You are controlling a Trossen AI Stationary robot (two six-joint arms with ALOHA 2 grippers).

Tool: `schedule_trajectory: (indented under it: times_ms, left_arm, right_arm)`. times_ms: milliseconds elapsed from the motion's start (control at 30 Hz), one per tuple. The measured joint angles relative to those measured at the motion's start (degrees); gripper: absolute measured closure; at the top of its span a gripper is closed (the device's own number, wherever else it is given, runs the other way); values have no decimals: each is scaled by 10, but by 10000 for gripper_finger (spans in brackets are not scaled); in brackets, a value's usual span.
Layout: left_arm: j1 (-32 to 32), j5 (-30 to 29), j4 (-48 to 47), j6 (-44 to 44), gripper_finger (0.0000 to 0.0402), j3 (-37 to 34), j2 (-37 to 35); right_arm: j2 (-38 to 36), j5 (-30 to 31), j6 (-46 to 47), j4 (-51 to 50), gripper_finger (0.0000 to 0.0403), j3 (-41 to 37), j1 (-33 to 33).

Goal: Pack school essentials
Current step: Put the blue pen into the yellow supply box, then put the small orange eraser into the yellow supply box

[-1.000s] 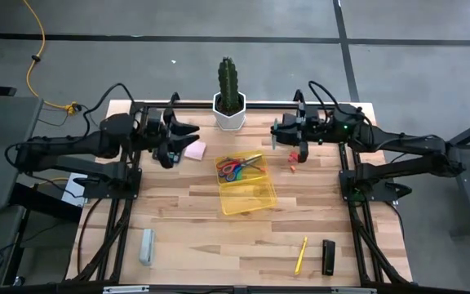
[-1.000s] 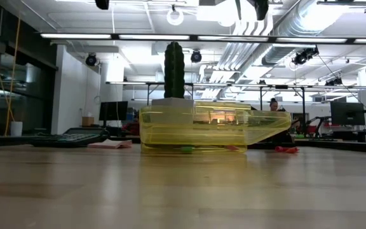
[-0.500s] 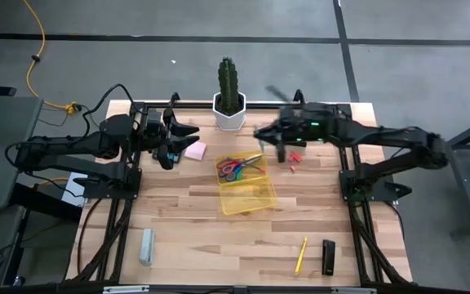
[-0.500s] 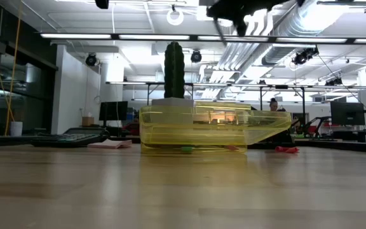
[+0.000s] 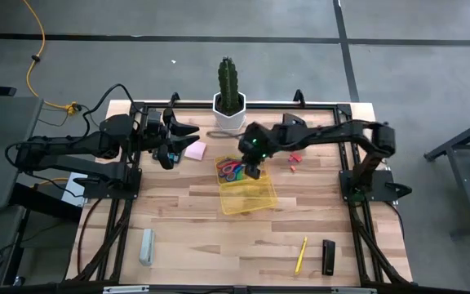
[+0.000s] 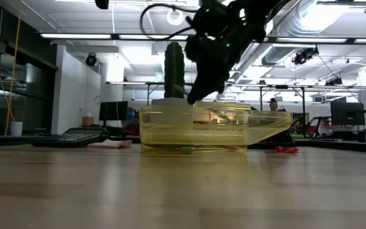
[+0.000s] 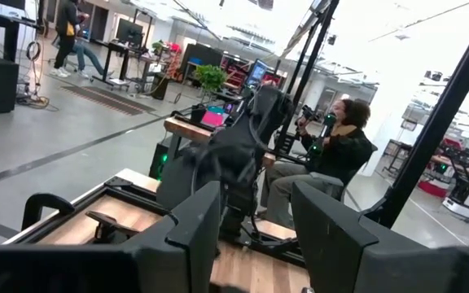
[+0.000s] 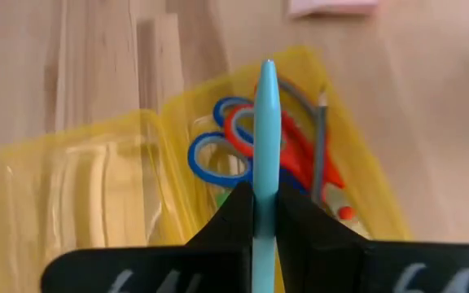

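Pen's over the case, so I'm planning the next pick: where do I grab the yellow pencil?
Grip the pencil mid-shaft from straight above, closing across it: it lies flat and thin, running roughly front to back, with a black object beside it. The right gripper, holding the pen over the case, is nearer; the left gripper waits at back left.

My right gripper [image 5: 254, 170] hangs over the case [image 5: 251, 198], pen [image 8: 265, 146] between my fingers, scissors [image 8: 234, 146] inside below.
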Motion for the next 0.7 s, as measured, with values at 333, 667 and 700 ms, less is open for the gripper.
schedule_trajectory:
  times_ms: [333, 667, 700]
  left_arm:
    - [0, 0, 0, 0, 261, 0, 0]
    - [0, 0, 0, 0, 261, 0, 0]
    - [0, 1, 0, 0, 261, 0, 0]
  right_arm:
    - [55, 40, -62, -19, 374, 28, 22]
    - [55, 53, -60, -27, 348, 28, 22]
    - [55, 52, -60, -27, 342, 28, 22]
